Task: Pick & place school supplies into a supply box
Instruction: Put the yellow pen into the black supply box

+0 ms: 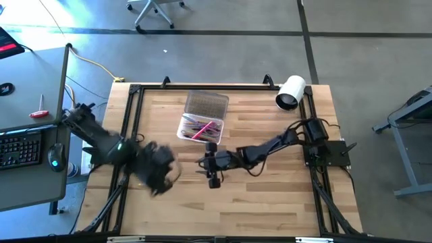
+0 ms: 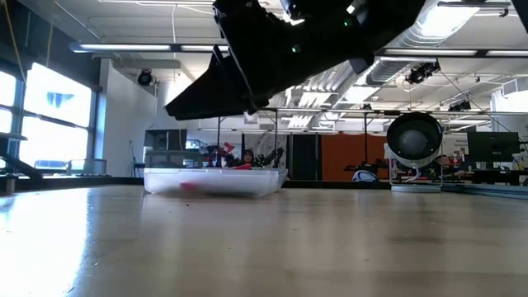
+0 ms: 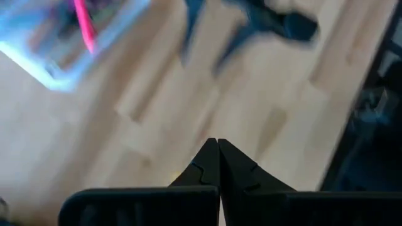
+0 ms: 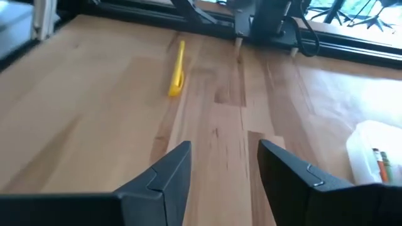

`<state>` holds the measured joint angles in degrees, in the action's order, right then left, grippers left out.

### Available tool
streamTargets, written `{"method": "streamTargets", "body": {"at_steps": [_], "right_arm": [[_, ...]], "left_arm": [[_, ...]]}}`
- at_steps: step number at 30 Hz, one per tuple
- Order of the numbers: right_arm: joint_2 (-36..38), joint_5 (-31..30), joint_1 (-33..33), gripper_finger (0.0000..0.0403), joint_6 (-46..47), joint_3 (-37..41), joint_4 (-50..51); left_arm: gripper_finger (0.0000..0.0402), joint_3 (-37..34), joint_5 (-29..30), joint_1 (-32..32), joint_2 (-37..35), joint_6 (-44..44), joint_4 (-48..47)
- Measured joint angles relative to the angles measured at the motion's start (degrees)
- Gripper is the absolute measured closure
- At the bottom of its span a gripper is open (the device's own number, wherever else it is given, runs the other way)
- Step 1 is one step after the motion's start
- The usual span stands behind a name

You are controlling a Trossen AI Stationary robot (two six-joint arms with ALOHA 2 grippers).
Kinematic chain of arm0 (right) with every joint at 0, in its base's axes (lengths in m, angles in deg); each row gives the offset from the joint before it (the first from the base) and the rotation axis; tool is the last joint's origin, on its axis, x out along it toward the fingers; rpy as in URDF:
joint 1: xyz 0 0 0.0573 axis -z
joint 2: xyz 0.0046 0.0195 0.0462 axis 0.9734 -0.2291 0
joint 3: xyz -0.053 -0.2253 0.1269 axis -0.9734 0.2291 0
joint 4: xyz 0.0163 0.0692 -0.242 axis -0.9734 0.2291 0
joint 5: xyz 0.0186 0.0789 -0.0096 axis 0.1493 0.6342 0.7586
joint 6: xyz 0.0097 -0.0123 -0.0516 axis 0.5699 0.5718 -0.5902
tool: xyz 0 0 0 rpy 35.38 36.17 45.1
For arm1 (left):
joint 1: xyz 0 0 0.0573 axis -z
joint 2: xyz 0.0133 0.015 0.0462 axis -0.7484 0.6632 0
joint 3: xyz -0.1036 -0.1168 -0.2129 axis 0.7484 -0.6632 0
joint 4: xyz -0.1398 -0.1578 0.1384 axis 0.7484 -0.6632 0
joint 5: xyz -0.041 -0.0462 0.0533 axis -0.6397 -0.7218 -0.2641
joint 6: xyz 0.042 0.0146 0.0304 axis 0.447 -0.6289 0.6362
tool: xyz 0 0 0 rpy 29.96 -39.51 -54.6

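Note:
The supply box (image 1: pixel 200 127) stands at the table's far middle, a clear box with its ribbed lid (image 1: pixel 207 104) laid open behind it. Pink and other pens lie inside it (image 3: pixel 85 28). In the right wrist view a yellow pen (image 4: pixel 178 69) lies flat on the wood, some way ahead of my right gripper (image 4: pixel 224 163), which is open and empty. In the high view that gripper (image 1: pixel 206 163) is just near of the box. My left gripper (image 3: pixel 218 154) is shut with nothing between its fingers, above bare wood at the left (image 1: pixel 160 174).
A large white roll (image 1: pixel 290 92) lies at the table's far right corner. A black frame (image 1: pixel 135 91) runs around the table's edges. Bare wood spreads over the near half of the table. A desk with a keyboard (image 1: pixel 20 148) stands beyond the left edge.

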<state>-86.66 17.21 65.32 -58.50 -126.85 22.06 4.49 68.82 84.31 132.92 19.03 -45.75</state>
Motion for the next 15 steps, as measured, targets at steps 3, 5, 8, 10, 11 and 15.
{"method": "streamTargets", "body": {"at_steps": [3, 5, 8, 10, 11, 15], "right_arm": [[0.0, -0.7, -0.6, 0.024, -0.8, 0.0, 0.2], [0.0, 0.0, -0.6, 0.0241, -0.2, 0.0, 0.3], [0.0, 0.7, -0.3, 0.0242, 0.6, 0.0, 0.6], [0.0, 1.9, -0.1, 0.0241, 0.7, 0.0, 0.5], [0.0, 2.6, 0.0, 0.024, 0.7, 0.0, 0.5], [0.0, 4.8, 0.2, 0.0242, 0.8, 0.0, 0.2]], "left_arm": [[0.0373, -4.8, 1.5, 8.7, 0.1, -9.4, 1.7], [0.0366, -8.7, 1.6, 13.2, 0.7, -15.5, 4.1], [0.0354, -14.6, -3.7, 18.5, 2.2, -20.3, 6.8], [0.035, -18.1, -8.9, 20.6, 3.7, -21.6, 7.6], [0.0348, -20.0, -10.6, 21.2, 4.6, -22.8, 7.7], [0.0341, -26.2, -12.4, 21.0, 6.4, -25.6, 8.4]]}}
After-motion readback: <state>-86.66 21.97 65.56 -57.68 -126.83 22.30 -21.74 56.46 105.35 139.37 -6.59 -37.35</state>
